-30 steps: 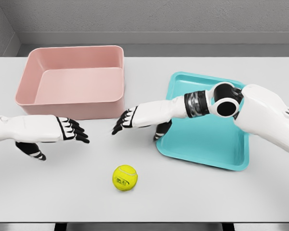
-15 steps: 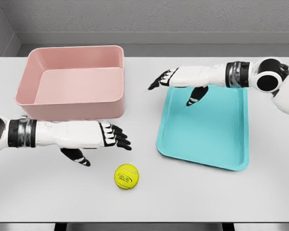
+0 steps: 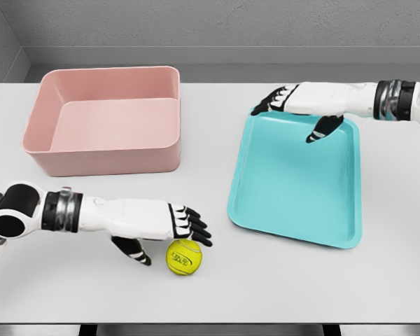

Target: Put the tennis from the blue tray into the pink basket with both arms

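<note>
One tennis ball (image 3: 183,257) at 6 o'clock, one pink basket (image 3: 105,119) at 10 o'clock, one blue tray (image 3: 294,178) at 3 o'clock, one table (image 3: 280,280), two hands.

The round yellow tennis ball (image 3: 184,257) looks felted and slightly fuzzy, with a pale curved seam and no shine. The rectangular pink basket (image 3: 105,150) reads as smooth moulded plastic with a soft, matt finish and rounded rims. The flat turquoise tray (image 3: 294,203) is likewise smooth plastic, a little glossier along its raised edge. The pale grey table (image 3: 266,287) is even and matt. Both arms have glossy white shells; the left hand (image 3: 175,227) and right hand (image 3: 294,105) show black jointed segments.
</note>
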